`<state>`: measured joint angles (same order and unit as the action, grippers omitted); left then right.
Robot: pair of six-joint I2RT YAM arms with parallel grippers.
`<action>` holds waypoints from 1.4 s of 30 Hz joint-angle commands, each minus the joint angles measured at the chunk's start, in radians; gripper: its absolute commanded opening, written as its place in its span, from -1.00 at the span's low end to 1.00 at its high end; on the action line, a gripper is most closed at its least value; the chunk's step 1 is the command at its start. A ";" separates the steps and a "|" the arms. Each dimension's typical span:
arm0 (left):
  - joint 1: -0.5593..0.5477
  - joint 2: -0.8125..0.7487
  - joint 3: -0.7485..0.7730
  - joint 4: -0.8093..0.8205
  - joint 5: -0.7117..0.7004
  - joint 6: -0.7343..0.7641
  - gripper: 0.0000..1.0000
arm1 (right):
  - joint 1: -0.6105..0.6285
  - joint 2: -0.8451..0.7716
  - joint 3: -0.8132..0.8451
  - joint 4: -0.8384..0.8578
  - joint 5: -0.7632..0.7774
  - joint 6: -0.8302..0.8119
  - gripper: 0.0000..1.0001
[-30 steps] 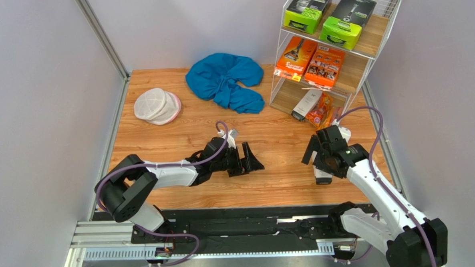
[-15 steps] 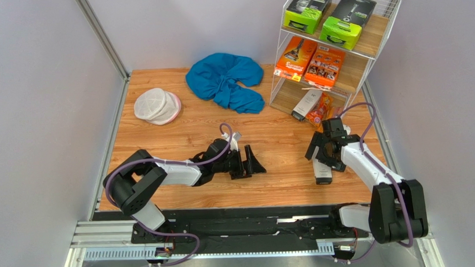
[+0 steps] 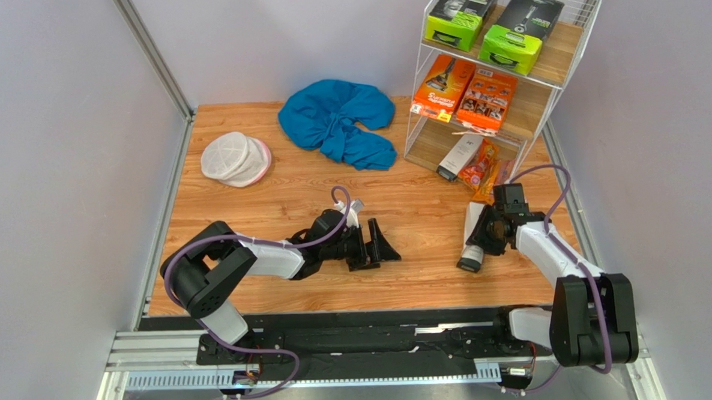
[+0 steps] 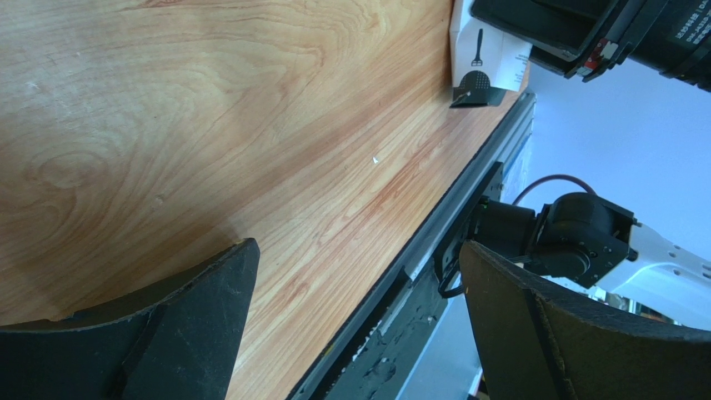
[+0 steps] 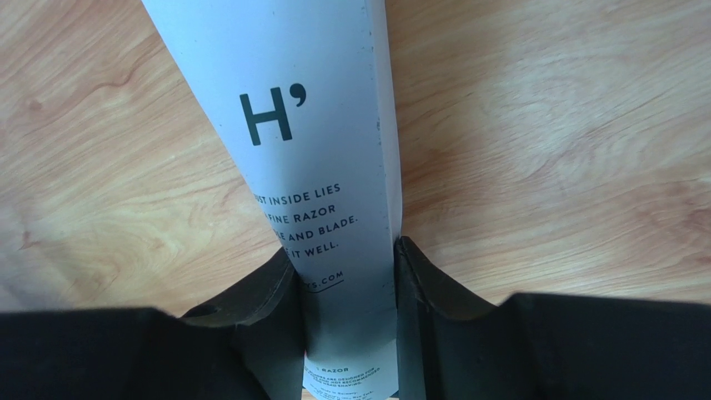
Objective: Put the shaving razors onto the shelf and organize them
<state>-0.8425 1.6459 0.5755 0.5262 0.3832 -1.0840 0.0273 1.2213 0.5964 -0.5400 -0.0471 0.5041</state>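
right gripper (image 3: 486, 232): jaws clamped across the narrow width of a slim white box (image 3: 471, 245), lower right of the top view. The wrist view agrees, with fingers (image 5: 267, 312) pressed on both long sides.
white box: held near one end. The rest sticks out from the jaws toward the top of the frame. The far end looks on or just off the table (image 3: 269, 195), can't tell which.
long axis: roughly up-down in the top view, slightly tilted, free end pointing toward the shelf (image 3: 563, 57).
shelf: upper right of the frame, with its bottom tier just above the grip.
shelf load: green boxes (image 3: 462, 10) on the top tier, orange cartons (image 3: 442, 83) in the middle, second white box (image 3: 461, 155) and orange bag (image 3: 483, 166) on the bottom.
left gripper (image 3: 380, 244): jaws wide apart, holding nothing, low over the table mid-frame, well apart from the box.
nearer arm: right, clearly.
step (my read): grip is made, carry to the shelf comes next.
next move needs: turn the box so it goes in beside the second white box, long axes matched. The wire frame is the snag risk.
not task: blue cloth (image 3: 338, 120) and mesh pouch (image 3: 234, 158), upper middle and upper left.
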 commanded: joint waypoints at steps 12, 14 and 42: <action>-0.061 -0.119 0.190 -0.009 -0.027 0.045 0.96 | -0.001 -0.672 -0.041 -0.044 -0.109 0.436 -0.58; -0.069 -0.132 0.216 -0.017 -0.065 0.065 0.97 | -0.001 -0.729 -0.050 -0.051 -0.093 0.493 -0.59; -0.230 0.086 0.678 -0.175 0.000 0.377 0.97 | -0.001 -0.947 -0.037 -0.054 -0.060 0.794 -0.54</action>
<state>-1.0470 1.7050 1.1847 0.3603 0.3431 -0.7506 0.0273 0.2722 0.5209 -0.6487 -0.0933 1.2739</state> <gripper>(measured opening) 0.986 0.374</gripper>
